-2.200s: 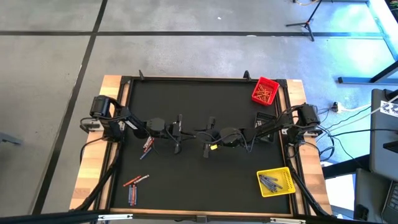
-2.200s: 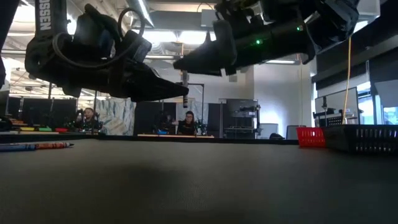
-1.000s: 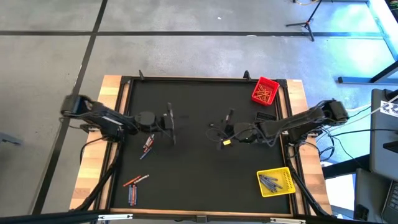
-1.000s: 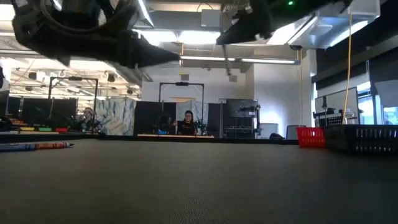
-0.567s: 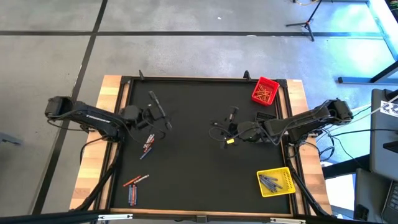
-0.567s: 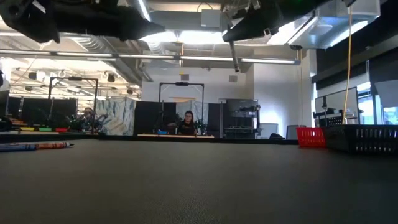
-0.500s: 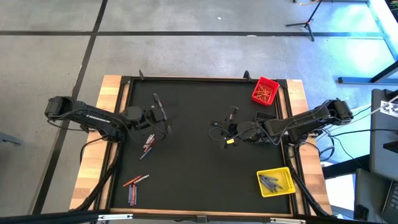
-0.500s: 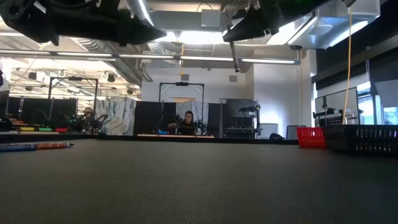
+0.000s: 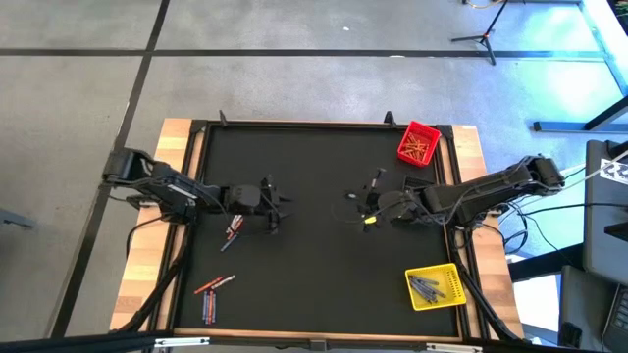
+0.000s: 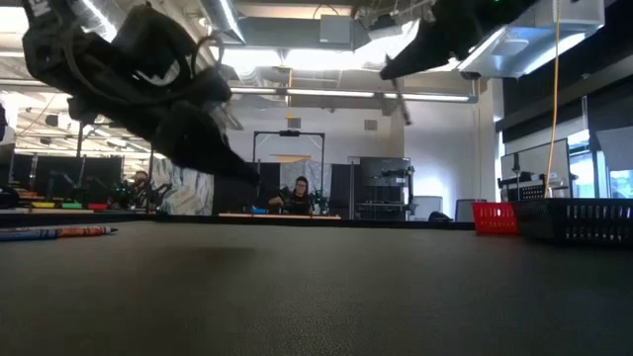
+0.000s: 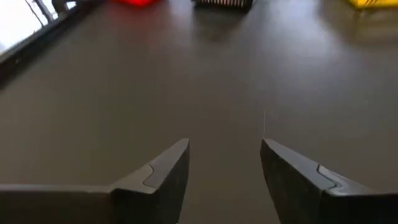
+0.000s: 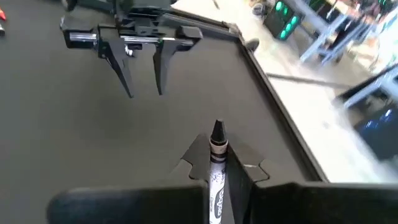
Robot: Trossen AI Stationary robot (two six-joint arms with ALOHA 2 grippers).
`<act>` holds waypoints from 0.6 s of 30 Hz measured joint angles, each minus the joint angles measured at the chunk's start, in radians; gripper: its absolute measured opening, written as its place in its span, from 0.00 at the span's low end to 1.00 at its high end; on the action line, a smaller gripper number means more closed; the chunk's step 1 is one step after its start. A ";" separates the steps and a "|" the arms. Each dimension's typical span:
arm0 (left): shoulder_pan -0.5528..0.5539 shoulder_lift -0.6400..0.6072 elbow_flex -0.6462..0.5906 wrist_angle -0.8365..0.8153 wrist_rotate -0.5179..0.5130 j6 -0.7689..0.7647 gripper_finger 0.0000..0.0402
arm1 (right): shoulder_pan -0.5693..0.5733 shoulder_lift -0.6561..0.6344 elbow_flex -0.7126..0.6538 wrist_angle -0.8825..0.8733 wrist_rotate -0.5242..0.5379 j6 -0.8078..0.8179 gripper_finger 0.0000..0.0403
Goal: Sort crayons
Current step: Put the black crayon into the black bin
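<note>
Holding a grey crayon between closed fingers, the right gripper hangs above the mat's right-centre, w/ the tip pointing past the fingertips. Left gripper hangs over left-centre, jaws wide, empty. Loose crayons lie nr it; more at the front-left.

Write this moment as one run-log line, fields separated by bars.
left gripper open, empty | right gripper shut on grey crayon | loose crayons remain on mat
</note>
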State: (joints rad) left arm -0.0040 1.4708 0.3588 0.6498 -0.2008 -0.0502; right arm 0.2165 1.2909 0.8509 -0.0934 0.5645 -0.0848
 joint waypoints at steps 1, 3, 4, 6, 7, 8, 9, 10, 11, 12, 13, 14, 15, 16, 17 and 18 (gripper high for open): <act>0.000 0.016 0.000 0.009 -0.007 0.000 0.47 | 0.000 -0.022 0.000 -0.034 0.000 0.031 0.06; 0.000 0.031 0.000 0.031 -0.025 0.000 0.47 | 0.000 -0.072 0.000 -0.123 0.000 0.091 0.06; 0.001 0.032 0.000 0.038 -0.026 0.000 0.47 | 0.000 -0.097 0.000 -0.169 0.000 0.123 0.05; 0.002 0.032 0.000 0.047 -0.026 0.000 0.47 | 0.000 -0.148 0.000 -0.267 -0.009 0.196 0.05; 0.002 0.032 0.000 0.051 -0.026 0.001 0.47 | 0.000 -0.169 0.000 -0.322 -0.018 0.234 0.05; 0.002 0.032 0.000 0.052 -0.026 0.004 0.47 | 0.000 -0.189 0.000 -0.368 -0.034 0.270 0.05; 0.002 0.032 0.000 0.052 -0.026 0.004 0.47 | 0.000 -0.211 0.000 -0.415 -0.050 0.307 0.05; 0.002 0.032 0.000 0.052 -0.026 0.004 0.47 | 0.000 -0.228 0.000 -0.471 -0.074 0.348 0.05; 0.002 0.032 0.000 0.053 -0.026 0.005 0.47 | -0.001 -0.242 0.000 -0.523 -0.090 0.390 0.06; 0.002 0.032 0.000 0.052 -0.026 0.005 0.47 | -0.001 -0.254 0.000 -0.573 -0.101 0.433 0.06; 0.002 0.032 0.000 0.052 -0.026 0.005 0.47 | -0.001 -0.263 0.000 -0.633 -0.106 0.480 0.06; 0.002 0.032 0.000 0.055 -0.026 0.005 0.47 | -0.001 -0.269 0.000 -0.695 -0.106 0.528 0.06; 0.002 0.032 0.000 0.056 -0.026 0.005 0.47 | -0.001 -0.273 0.000 -0.752 -0.105 0.575 0.06; 0.002 0.032 0.000 0.057 -0.026 0.005 0.47 | -0.001 -0.274 0.000 -0.810 -0.104 0.628 0.06; 0.002 0.032 0.000 0.057 -0.026 0.005 0.47 | -0.001 -0.273 0.000 -0.869 -0.105 0.682 0.07; 0.002 0.032 0.000 0.058 -0.026 0.005 0.47 | -0.001 -0.273 -0.007 -0.914 -0.106 0.733 0.07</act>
State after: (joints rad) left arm -0.0021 1.5032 0.3588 0.7078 -0.2268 -0.0456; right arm 0.2157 1.0180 0.8439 -1.0070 0.4588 0.6485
